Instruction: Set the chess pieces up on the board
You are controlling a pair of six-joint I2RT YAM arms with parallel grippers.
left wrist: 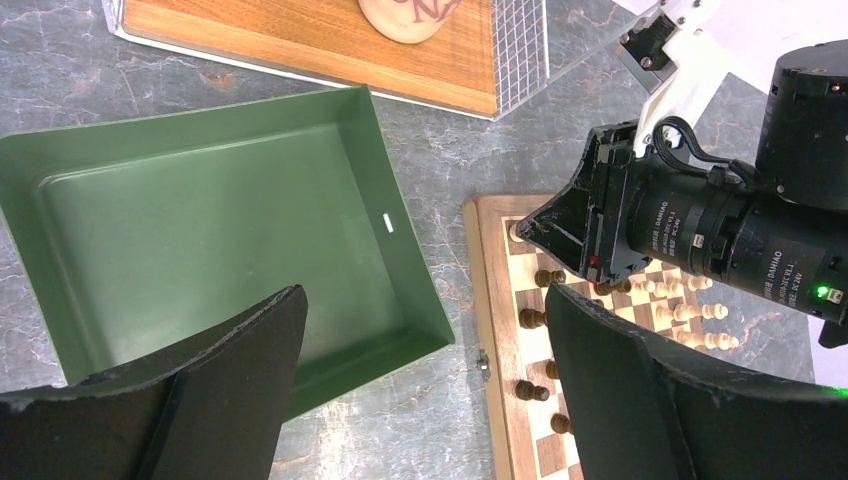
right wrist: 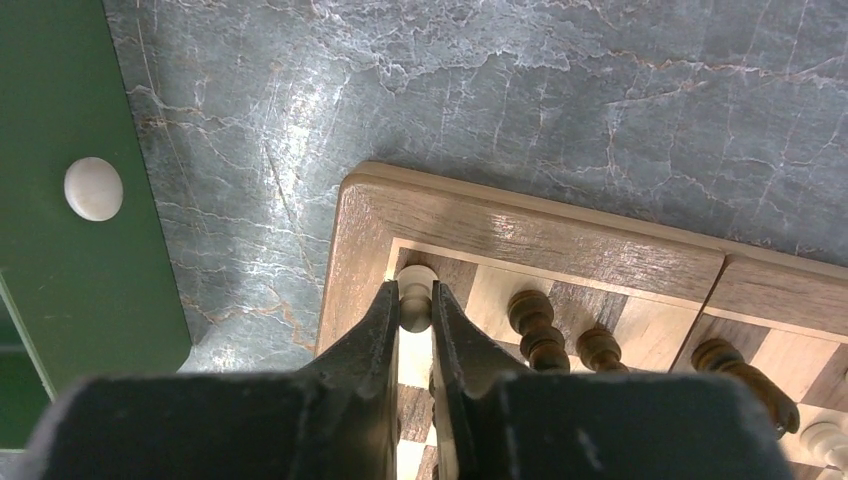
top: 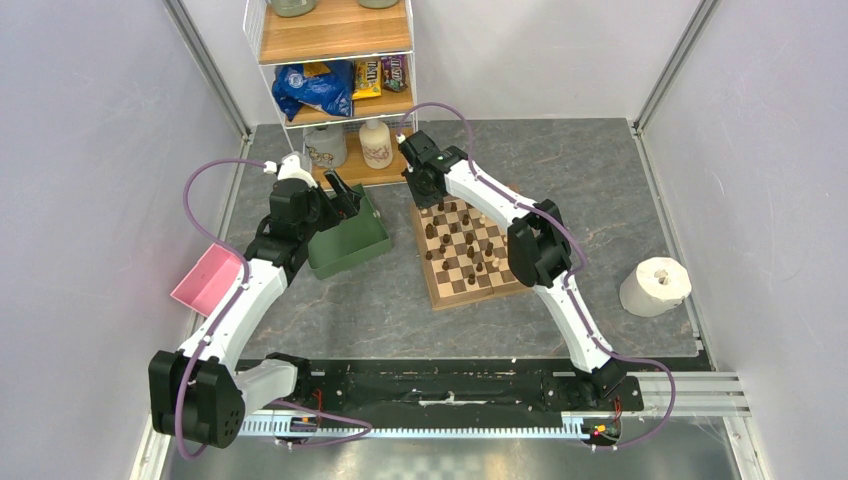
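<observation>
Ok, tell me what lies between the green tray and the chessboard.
Nothing but bare grey tabletop between the green tray and the board. The left wrist view shows that strip plainly, and the right wrist view agrees.

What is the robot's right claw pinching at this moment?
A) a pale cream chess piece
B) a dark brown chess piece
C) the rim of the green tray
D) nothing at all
A: the right wrist view shows the right gripper closed on a cream piece, standing at a corner square of the board.
</observation>
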